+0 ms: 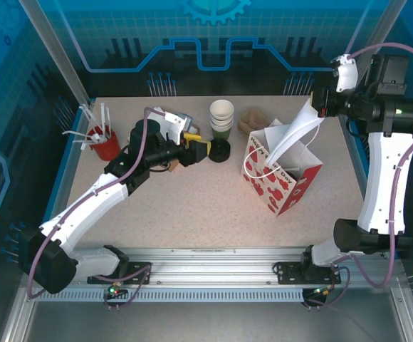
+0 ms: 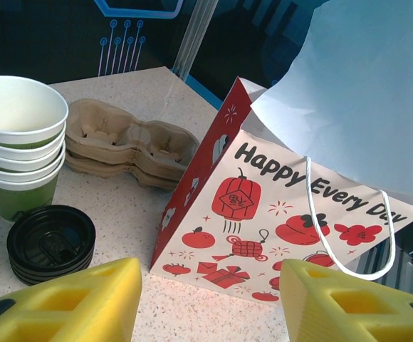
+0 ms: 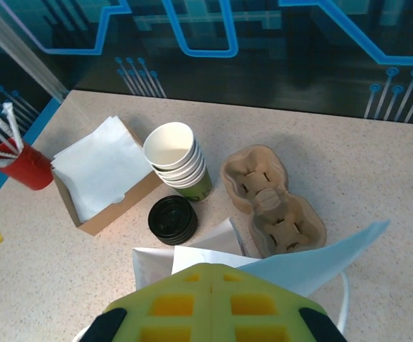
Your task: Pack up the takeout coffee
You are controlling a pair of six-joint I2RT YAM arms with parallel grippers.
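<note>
The gift bag (image 1: 281,178) leans on the bench (image 1: 206,214). A pale napkin hangs partly in its open mouth, and the right hand (image 1: 321,108) is clenched on that sheet. The sheet covers the opening, so I cannot tell whether the takeout coffee sits inside.

The left hand (image 2: 210,299) is released, its yellow fingers (image 2: 85,296) wide apart, holding nothing and cut off by the frame's lower edge. Beyond it are the stack of lids (image 2: 50,242), the stack of lidless cups (image 2: 18,142) and the pulp carriers (image 2: 132,146).

The left arm hides part of the napkin box (image 3: 103,174). A red cup of stirrers (image 1: 105,144) stands far left. The bench is pale and speckled. Blue circuit-patterned panels (image 1: 213,43) and aluminium posts (image 1: 50,50) enclose it.
</note>
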